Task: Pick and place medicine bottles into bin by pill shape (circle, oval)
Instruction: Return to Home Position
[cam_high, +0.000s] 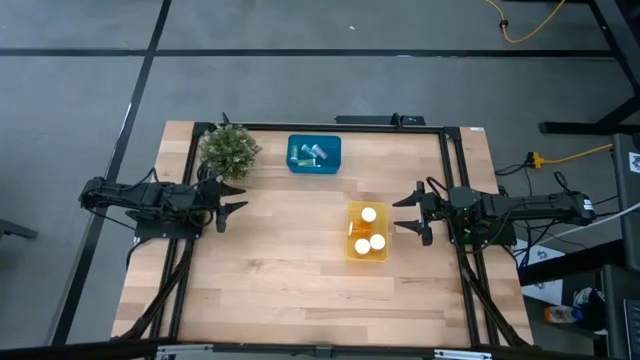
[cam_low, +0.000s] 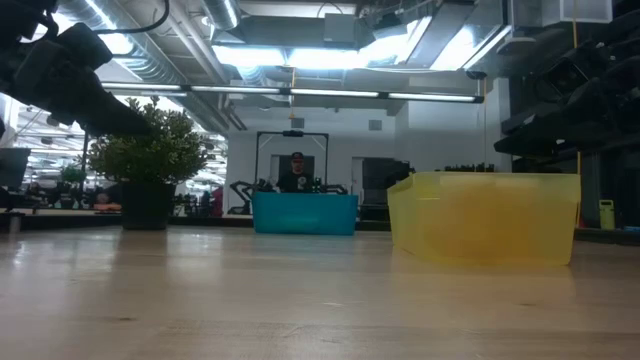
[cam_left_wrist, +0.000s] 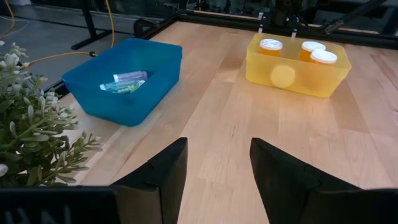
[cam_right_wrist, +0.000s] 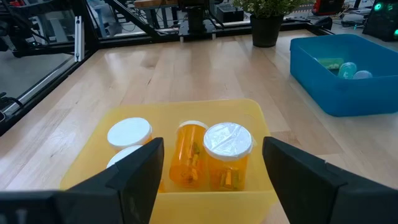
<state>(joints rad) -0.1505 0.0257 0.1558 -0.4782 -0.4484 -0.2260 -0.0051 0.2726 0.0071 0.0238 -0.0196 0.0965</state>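
Wooden surface shows no bottle outside bins, as far as high view tells. Orange bottles, white-capped, several, sit inside yellow bin at 3 o'clock of centre. Pale bottles lie inside blue bin at 12 o'clock, plant beside it. Left pincer at 9 o'clock, fingers spread, holding nothing. Right pincer at 3 o'clock, just beside yellow bin, spread, empty. Judgement: sorting looks done; only parking of arms left.

Item count, table
One yellow bin, one blue bin, one potted plant. Four orange bottles in the yellow bin; pale bottles in the blue bin, number unclear.
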